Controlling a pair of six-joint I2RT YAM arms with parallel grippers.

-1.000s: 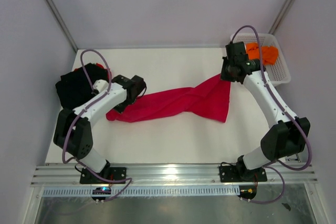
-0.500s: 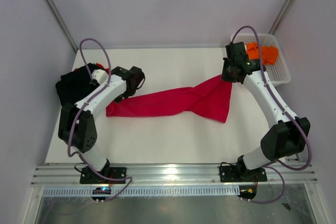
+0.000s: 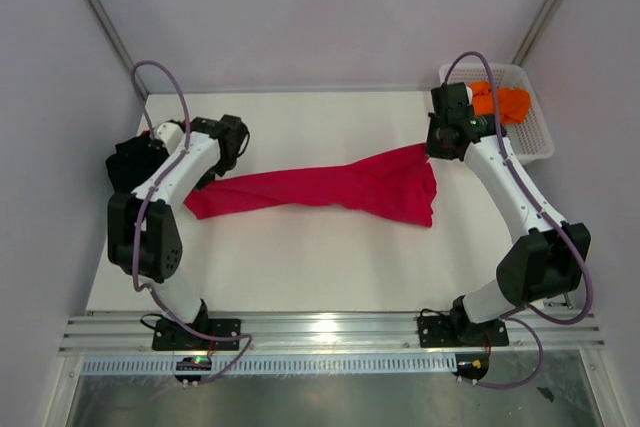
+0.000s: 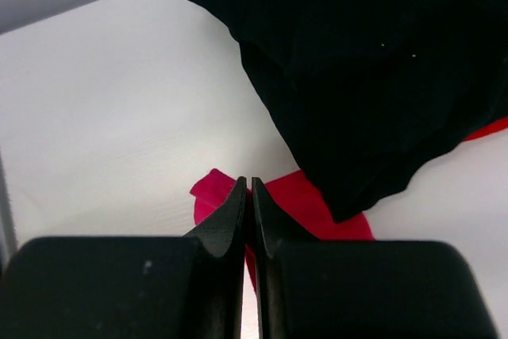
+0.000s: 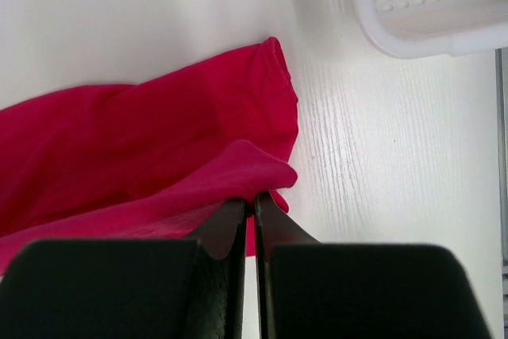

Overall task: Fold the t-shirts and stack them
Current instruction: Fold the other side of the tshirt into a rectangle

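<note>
A crimson t-shirt (image 3: 320,187) lies twisted across the bench's middle. The left gripper (image 4: 248,188), pinched shut on one end, has dragged it toward the left edge, beside a black shirt (image 4: 357,61). The right gripper (image 5: 250,200) clamps the other end near the far-right corner's basket (image 3: 535,142). Stretched straighter, the t-shirt looks nearer to being laid flat.

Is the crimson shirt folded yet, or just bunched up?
Not folded. The crimson shirt lies stretched as a twisted, rumpled band on the table, its ends pinched by the left gripper and right gripper.
</note>
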